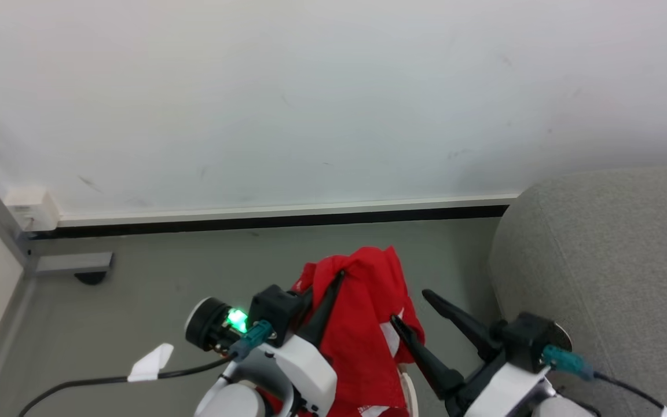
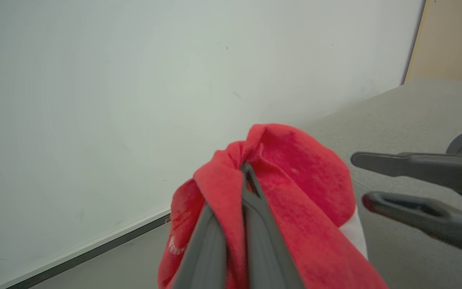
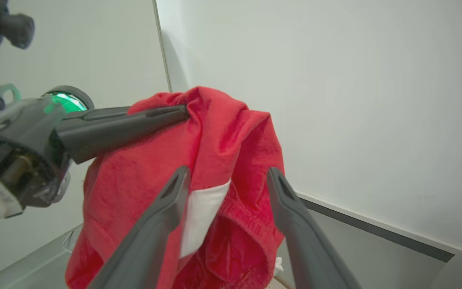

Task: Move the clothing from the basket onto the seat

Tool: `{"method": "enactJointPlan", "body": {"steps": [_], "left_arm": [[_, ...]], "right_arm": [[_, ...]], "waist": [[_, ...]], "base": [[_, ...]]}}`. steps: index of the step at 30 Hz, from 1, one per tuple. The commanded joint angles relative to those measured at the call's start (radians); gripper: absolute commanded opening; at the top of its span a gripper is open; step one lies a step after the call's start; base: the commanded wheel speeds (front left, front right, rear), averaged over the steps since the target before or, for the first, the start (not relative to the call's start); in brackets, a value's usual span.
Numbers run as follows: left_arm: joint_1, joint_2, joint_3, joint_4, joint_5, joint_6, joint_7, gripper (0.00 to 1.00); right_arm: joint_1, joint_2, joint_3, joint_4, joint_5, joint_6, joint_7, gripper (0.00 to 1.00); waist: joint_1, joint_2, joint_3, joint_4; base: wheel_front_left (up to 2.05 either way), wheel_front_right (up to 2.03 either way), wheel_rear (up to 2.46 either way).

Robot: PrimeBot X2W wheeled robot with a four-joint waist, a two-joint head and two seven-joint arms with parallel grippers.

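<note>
A bright red garment [image 1: 362, 330] with white stripe trim hangs above the floor, bunched at its top where my left gripper [image 1: 338, 278] is shut on it. The left wrist view has the two fingers pinched into a fold of the red cloth [image 2: 295, 172] at my left gripper [image 2: 247, 170]. My right gripper [image 1: 410, 307] stands open just right of the garment, one fingertip near its white patch. In the right wrist view, my right gripper [image 3: 229, 172] frames the hanging cloth [image 3: 223, 128] without clamping it. The light grey seat [image 1: 600, 260] is at the right. A cream sliver of the basket [image 1: 407, 391] shows below the garment.
A white wall with a pale skirting board [image 1: 287, 211] runs across the back, above grey floor [image 1: 194, 272]. A metal frame foot [image 1: 73, 263] and a white wall box [image 1: 32, 208] sit at the far left. A black cable with a white tag [image 1: 151, 359] trails at the lower left.
</note>
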Motion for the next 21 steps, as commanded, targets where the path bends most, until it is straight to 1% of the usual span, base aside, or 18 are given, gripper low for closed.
{"method": "enactJointPlan", "body": {"steps": [1, 3, 6, 8, 11, 12, 13, 14, 18, 21], "left_arm": [[-0.019, -0.009, -0.01, 0.008, -0.007, -0.004, -0.007, 0.0], [-0.027, -0.017, -0.022, 0.018, -0.01, -0.006, -0.012, 0.0], [-0.041, -0.024, -0.038, 0.033, -0.013, -0.009, -0.016, 0.0], [-0.046, -0.029, -0.048, 0.041, -0.014, -0.007, -0.019, 0.0], [-0.054, -0.035, -0.058, 0.054, -0.02, -0.006, -0.022, 0.0], [-0.057, -0.036, -0.06, 0.06, -0.021, -0.007, -0.022, 0.0], [-0.06, -0.036, -0.062, 0.066, -0.023, -0.006, -0.024, 0.0], [-0.062, -0.037, -0.064, 0.072, -0.025, -0.005, -0.025, 0.0], [-0.065, -0.033, -0.059, 0.094, -0.031, 0.004, -0.028, 0.0], [-0.068, -0.025, -0.053, 0.11, -0.035, 0.011, -0.034, 0.0]], "right_arm": [[-0.05, -0.017, 0.035, 0.033, 0.059, -0.002, 0.023, 1.0], [-0.095, -0.018, 0.081, 0.071, 0.105, -0.002, 0.052, 1.0], [-0.15, 0.001, 0.171, 0.113, 0.195, -0.002, 0.09, 1.0], [-0.183, 0.011, 0.221, 0.134, 0.252, -0.002, 0.095, 1.0], [-0.23, 0.024, 0.283, 0.197, 0.281, -0.002, 0.078, 1.0], [-0.245, 0.031, 0.294, 0.225, 0.281, -0.002, 0.069, 0.67], [-0.261, 0.039, 0.302, 0.257, 0.275, -0.002, 0.056, 0.13], [-0.274, 0.049, 0.31, 0.285, 0.272, -0.002, 0.04, 0.0], [-0.313, 0.078, 0.332, 0.368, 0.282, -0.002, -0.028, 0.0], [-0.337, 0.082, 0.351, 0.41, 0.287, -0.002, -0.059, 0.0]], "waist": [[0.0, 0.0, 0.0, 0.015], [0.0, 0.0, 0.0, 0.023], [0.0, 0.0, -0.001, 0.031], [0.0, 0.0, -0.002, 0.034], [0.0, 0.0, -0.002, 0.035], [0.0, 0.0, -0.001, 0.035], [0.0, 0.0, -0.001, 0.035], [0.0, 0.0, 0.0, 0.036], [0.0, 0.0, 0.002, 0.037], [0.0, 0.0, 0.004, 0.039]], "base": [[0.0, 0.0, 0.0], [0.0, 0.0, 0.0], [0.0, 0.0, 0.0], [0.0, 0.0, 0.0], [0.0, 0.0, 0.0], [0.0, 0.0, 0.0], [0.0, 0.0, 0.0], [0.0, 0.0, 0.0], [0.0, 0.0, 0.0], [0.0, 0.0, 0.0]]}}
